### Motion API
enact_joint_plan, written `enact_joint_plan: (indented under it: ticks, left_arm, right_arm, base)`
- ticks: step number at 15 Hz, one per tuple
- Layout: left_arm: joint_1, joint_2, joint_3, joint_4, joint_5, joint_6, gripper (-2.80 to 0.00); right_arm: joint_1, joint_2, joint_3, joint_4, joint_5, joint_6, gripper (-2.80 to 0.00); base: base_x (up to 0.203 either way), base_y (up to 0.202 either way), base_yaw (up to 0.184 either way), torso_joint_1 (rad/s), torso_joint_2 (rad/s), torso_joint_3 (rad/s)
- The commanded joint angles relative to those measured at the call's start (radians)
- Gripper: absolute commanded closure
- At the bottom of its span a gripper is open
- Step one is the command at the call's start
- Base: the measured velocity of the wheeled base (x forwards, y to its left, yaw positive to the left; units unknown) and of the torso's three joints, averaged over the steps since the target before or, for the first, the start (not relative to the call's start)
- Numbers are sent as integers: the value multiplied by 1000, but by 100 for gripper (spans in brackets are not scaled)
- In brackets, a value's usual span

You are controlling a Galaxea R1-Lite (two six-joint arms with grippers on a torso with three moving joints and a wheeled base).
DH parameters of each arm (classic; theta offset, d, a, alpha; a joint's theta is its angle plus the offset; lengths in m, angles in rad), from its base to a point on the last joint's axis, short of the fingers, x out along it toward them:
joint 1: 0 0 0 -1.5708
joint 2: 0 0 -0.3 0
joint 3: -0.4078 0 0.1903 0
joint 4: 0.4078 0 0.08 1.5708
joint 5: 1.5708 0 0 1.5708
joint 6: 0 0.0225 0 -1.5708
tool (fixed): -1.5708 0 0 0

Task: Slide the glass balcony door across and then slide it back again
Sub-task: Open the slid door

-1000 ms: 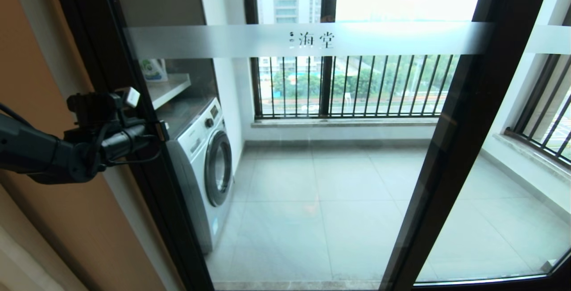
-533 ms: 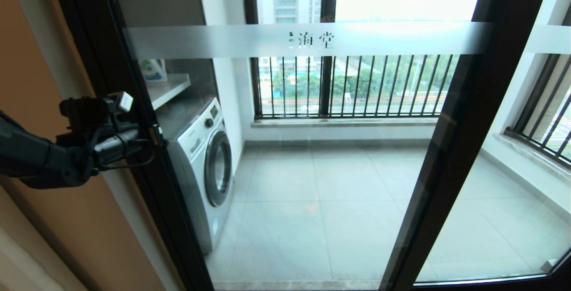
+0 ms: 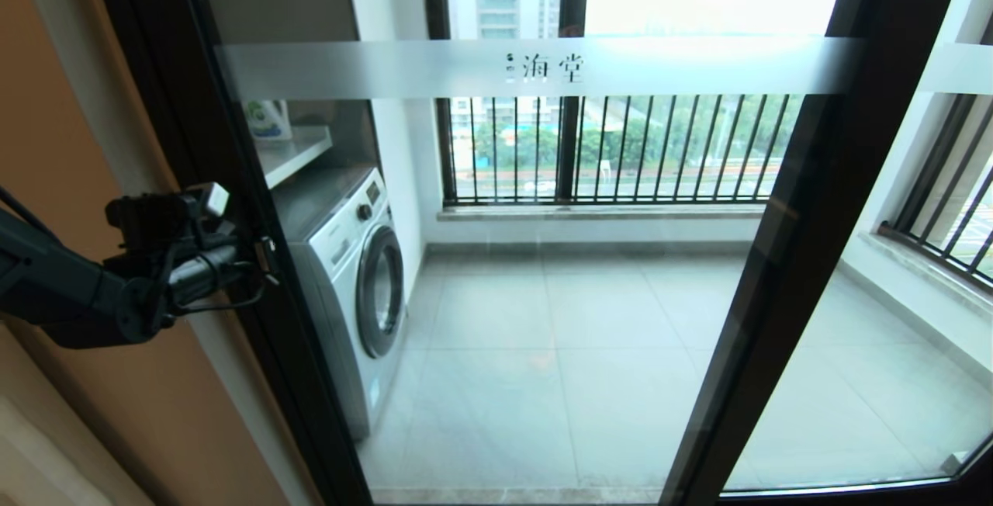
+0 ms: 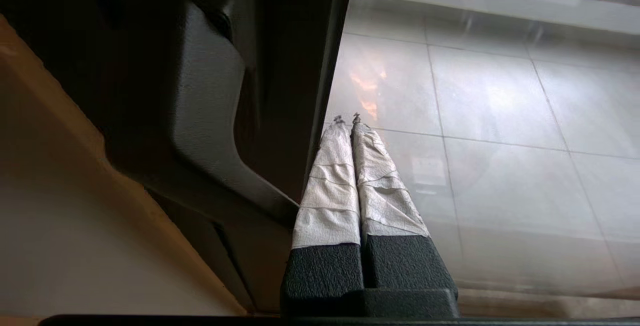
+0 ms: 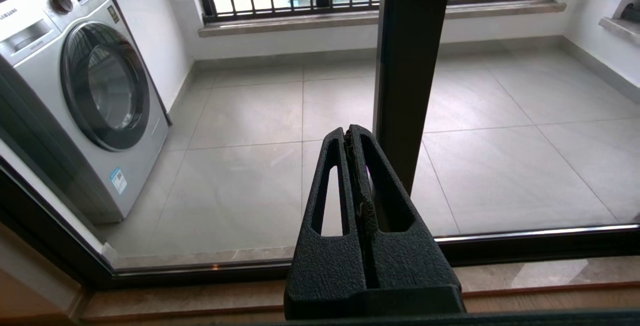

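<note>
The glass balcony door (image 3: pixel 589 296) fills the head view, its frosted band carrying Chinese characters (image 3: pixel 552 67). My left gripper (image 3: pixel 268 248) is at the door's dark left stile (image 3: pixel 233 149), about mid-height. In the left wrist view this gripper (image 4: pixel 347 118) is shut and empty. Its white-taped fingers (image 4: pixel 330 186) lie along the glass right beside the stile's edge and the dark handle (image 4: pixel 200 116). My right gripper (image 5: pixel 350 131) is out of the head view. It is shut on nothing, low before the glass and near the door's right stile (image 5: pixel 405 66).
A second dark-framed panel (image 3: pixel 877 351) with a plain frosted band stands to the right. Behind the glass are a washing machine (image 3: pixel 357 289), a tiled balcony floor and barred windows (image 3: pixel 613 149). An orange-brown wall (image 3: pixel 46 102) borders the left stile. The floor track (image 5: pixel 540 246) runs below.
My left arm and gripper have drifted a little leftward and downward along the left stile. The door itself has barely shifted.
</note>
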Motion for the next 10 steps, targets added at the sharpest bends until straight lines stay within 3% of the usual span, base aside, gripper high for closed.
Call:
enact_joint_plan:
  ticks: [1, 10]
  left_arm:
    - [20, 5, 7, -8, -1, 6, 0]
    - [80, 28, 33, -17, -8, 41, 0]
  right_arm:
    - [0, -1, 0, 0, 0, 0, 0]
    - [0, -1, 0, 0, 0, 0, 0]
  base:
    - [0, 0, 0, 0, 0, 0]
    - [0, 0, 0, 0, 0, 0]
